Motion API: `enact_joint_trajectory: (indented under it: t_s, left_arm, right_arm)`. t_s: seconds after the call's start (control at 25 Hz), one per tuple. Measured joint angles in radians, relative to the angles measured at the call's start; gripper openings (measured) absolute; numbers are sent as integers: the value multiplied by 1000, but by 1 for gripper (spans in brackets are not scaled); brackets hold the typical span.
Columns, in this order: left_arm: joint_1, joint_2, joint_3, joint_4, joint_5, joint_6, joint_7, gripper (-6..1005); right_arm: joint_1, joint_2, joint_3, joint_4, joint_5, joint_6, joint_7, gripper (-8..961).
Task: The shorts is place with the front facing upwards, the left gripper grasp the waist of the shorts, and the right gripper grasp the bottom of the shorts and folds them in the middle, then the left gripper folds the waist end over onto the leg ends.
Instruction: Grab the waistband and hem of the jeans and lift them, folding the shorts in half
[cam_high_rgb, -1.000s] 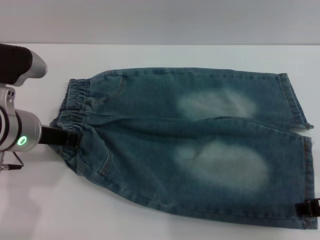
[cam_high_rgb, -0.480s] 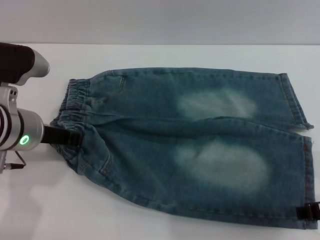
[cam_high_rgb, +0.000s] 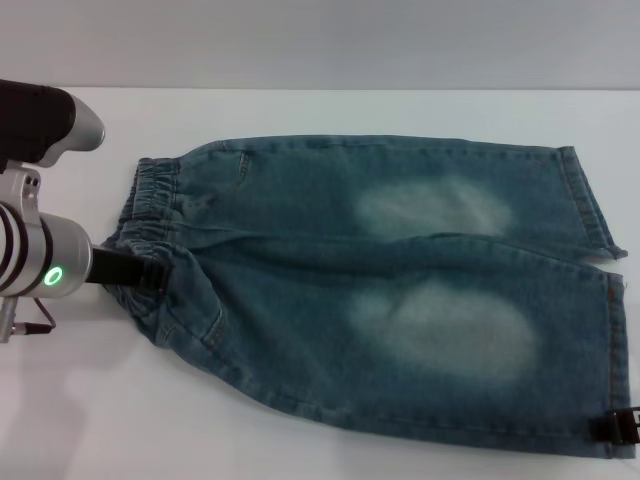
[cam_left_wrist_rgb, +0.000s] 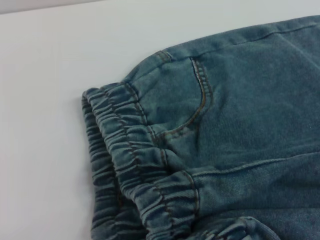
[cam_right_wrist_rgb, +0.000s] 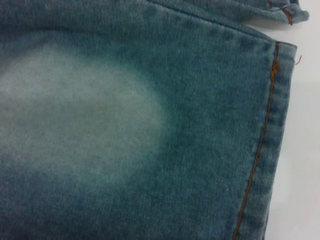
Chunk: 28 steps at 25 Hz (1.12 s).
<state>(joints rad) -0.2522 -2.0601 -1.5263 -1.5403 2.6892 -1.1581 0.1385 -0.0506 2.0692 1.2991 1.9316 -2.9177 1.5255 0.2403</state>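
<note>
Since a second ago the right gripper (cam_high_rgb: 625, 427) has barely moved along the leg ends (cam_high_rgb: 612, 330), while the left gripper (cam_high_rgb: 150, 275) pinches the waist of the shorts (cam_high_rgb: 150, 215). Whether the right one grips, I cannot tell. The shorts (cam_high_rgb: 380, 300) lie flat between both, long axis running gripper to gripper, faded patches showing.

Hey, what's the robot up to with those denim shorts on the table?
The shorts lie spread flat on the white table, not folded yet. The left gripper is at the waist of the shorts, at the near part of the gathered band. The right gripper is barely in view at the near corner of the leg ends. It looks like both arms are setting up their grasps for the first fold; the left one has hold of the waist, but whether the right one has a hold on the fabric yet isn't visible.
</note>
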Motion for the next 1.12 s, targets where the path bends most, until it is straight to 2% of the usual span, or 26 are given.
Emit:
enact_joint_trajectory:
  t_s: [0.96, 1.08, 1.12]
  left_arm:
    - [-1, -1, 2, 2, -2, -1, -2, 96]
    - [-1, -2, 2, 2, -2, -1, -2, 96]
    - [-2, -2, 3, 2, -2, -1, -2, 96]
  right_arm:
    - [13, 2, -6, 0, 1, -5, -86, 294]
    - [12, 1, 0, 1, 1, -6, -86, 73]
    - [12, 1, 2, 6, 1, -6, -86, 58]
